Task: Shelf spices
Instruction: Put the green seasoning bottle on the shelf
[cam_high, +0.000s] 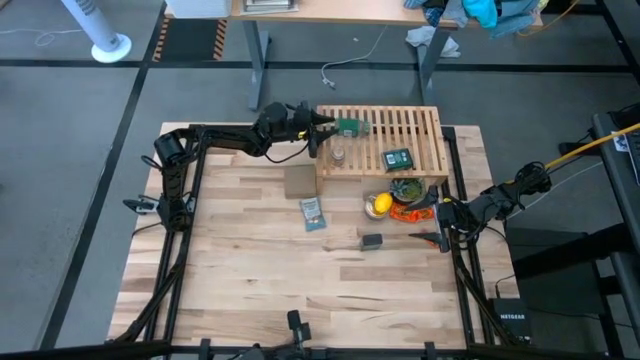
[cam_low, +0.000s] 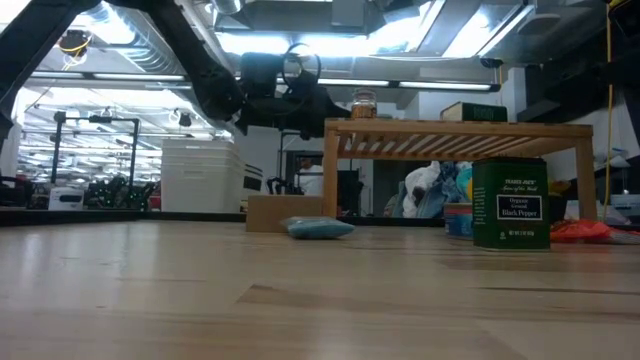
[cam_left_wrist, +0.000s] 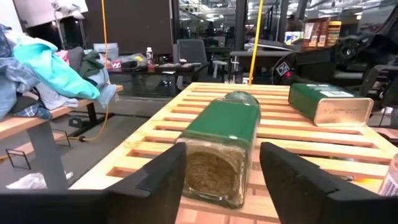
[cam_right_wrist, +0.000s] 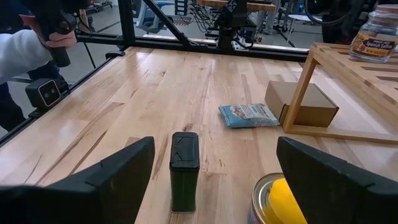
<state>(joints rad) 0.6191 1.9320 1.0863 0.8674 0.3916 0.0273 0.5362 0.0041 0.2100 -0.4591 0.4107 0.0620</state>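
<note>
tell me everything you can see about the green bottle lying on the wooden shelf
The green bottle is a squarish clear glass container wrapped in a dark green label, filled with a brownish-green dried spice visible through its base. It lies on its side on the slats of the light wooden shelf, near the far left corner, base toward the left gripper. That gripper's dark fingers are just short of the bottle's base, so nothing but the slats appears to touch it.

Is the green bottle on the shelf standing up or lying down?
Lying down. The green bottle rests on its side across the shelf slats, base toward the left wrist camera.
</note>
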